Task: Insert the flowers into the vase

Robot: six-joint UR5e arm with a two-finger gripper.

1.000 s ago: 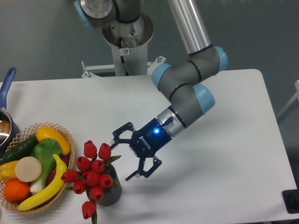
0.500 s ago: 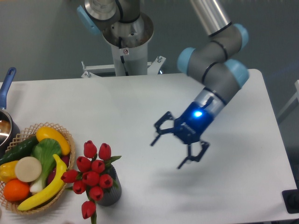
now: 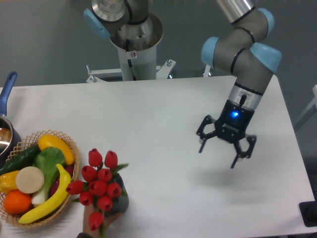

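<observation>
The red tulips [image 3: 98,186] stand in the dark grey vase [image 3: 117,204] at the lower left of the frame, so the insertion looks done; the gripper [image 3: 224,145], fingers spread and empty, hangs well apart at centre right

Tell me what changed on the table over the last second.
The gripper, open and empty throughout, swung away from the flowers to the right side of the table. A hand has come in at the bottom edge, reaching the vase, and the bunch has shifted slightly. The basket and pot stayed put.
</observation>
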